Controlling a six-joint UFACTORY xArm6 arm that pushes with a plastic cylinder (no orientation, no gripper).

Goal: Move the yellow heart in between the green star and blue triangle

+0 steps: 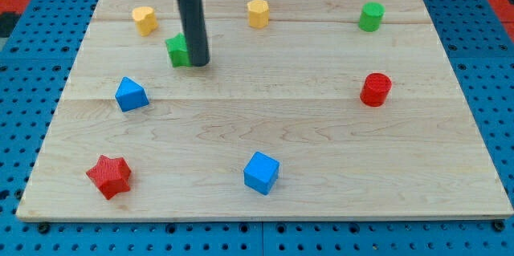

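Observation:
The yellow heart (144,20) lies near the board's top left. The green star (177,50) lies just below and right of it, partly hidden by my rod. The blue triangle (131,95) lies at the view's left, below the star. My tip (198,63) rests on the board touching the green star's right side, right of and below the yellow heart.
A yellow hexagon (258,13) lies at top centre and a green cylinder (371,17) at top right. A red cylinder (375,89) lies at the right. A red star (109,176) lies at bottom left, a blue cube (261,172) at bottom centre. The wooden board (321,144) sits on a blue pegboard.

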